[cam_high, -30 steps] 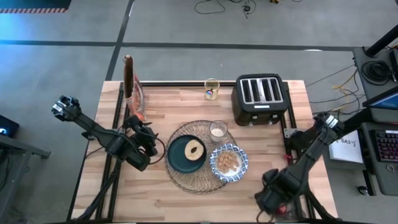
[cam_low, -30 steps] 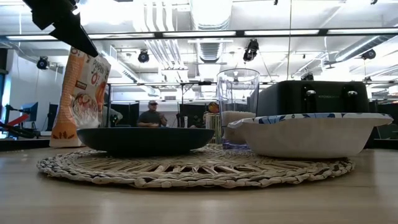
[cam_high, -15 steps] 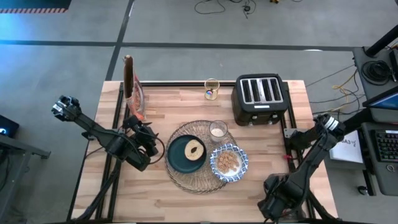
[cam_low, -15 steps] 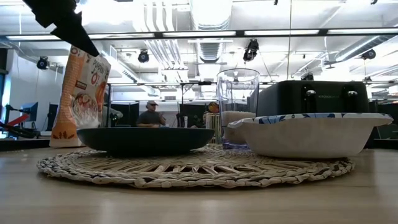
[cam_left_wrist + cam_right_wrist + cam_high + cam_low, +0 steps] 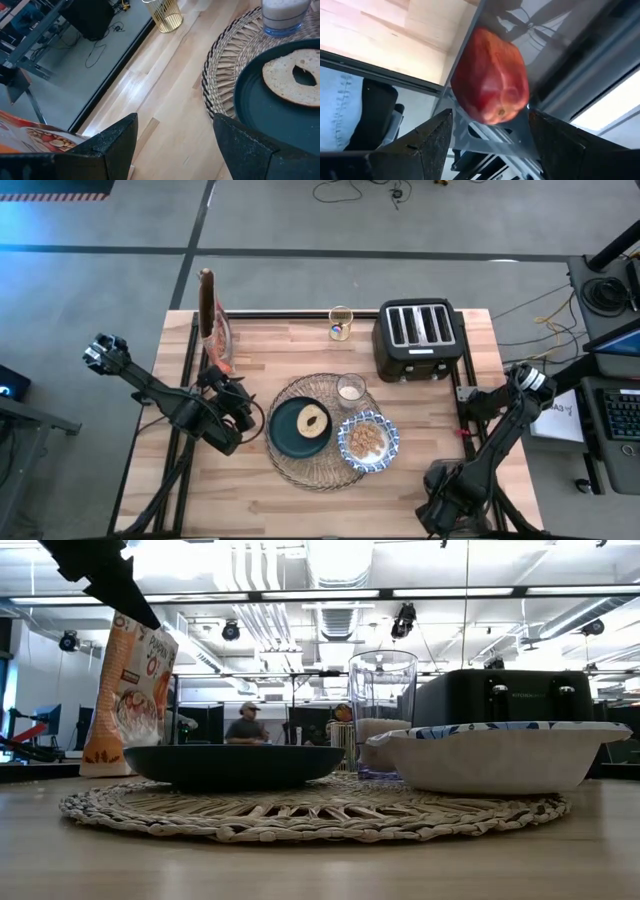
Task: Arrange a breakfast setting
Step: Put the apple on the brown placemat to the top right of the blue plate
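The wicker placemat (image 5: pixel 285 465) lies mid-table. On it rest the dark teal plate (image 5: pixel 285 435) with the bread ring (image 5: pixel 313 420), the clear glass (image 5: pixel 350 390) and the patterned bowl (image 5: pixel 367 441). The dark-red fruit (image 5: pixel 492 77) lies in a clear, greyish plastic bin beside the wooden tabletop. My right gripper (image 5: pixel 490 145) hangs open over it at the table's near right corner (image 5: pixel 447 502), with a finger on either side and not touching it. My left gripper (image 5: pixel 172 150) stands open just left of the placemat (image 5: pixel 240 415), with nothing between its fingers.
The black toaster (image 5: pixel 420 338) stands at the back right and the cereal bag (image 5: pixel 213 325) at the back left. A small gold wire cup (image 5: pixel 341 323) is at the far edge. A person sits in the room behind (image 5: pixel 245 725). There is bare wood along the near edge.
My right gripper has sunk and drifted toward the table's near edge at the right corner, staying open. My left arm has kept its place.
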`<move>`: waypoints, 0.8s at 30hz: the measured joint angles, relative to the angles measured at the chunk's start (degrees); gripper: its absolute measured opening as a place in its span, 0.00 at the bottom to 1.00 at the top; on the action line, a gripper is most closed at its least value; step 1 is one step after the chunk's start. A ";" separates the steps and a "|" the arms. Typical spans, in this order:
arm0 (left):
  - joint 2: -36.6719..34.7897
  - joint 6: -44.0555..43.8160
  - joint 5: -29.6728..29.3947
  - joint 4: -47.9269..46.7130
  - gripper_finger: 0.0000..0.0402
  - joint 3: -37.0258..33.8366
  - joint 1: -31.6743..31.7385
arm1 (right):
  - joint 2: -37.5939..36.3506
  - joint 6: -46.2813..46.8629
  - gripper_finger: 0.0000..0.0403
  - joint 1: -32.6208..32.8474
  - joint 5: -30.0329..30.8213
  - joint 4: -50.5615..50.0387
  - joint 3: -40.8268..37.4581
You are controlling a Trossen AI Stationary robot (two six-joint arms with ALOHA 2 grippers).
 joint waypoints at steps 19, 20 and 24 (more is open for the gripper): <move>0.01 0.24 -0.03 -0.03 0.60 0.00 0.00 | -0.33 -3.72 0.62 0.09 -0.96 11.33 -9.91; 0.01 0.24 -0.07 -0.03 0.60 0.00 0.00 | -0.33 -3.79 0.61 0.09 -1.16 11.32 -10.02; 0.01 0.26 -0.43 -0.03 0.60 0.00 0.00 | -0.20 -5.54 0.56 0.04 -3.65 11.33 -10.15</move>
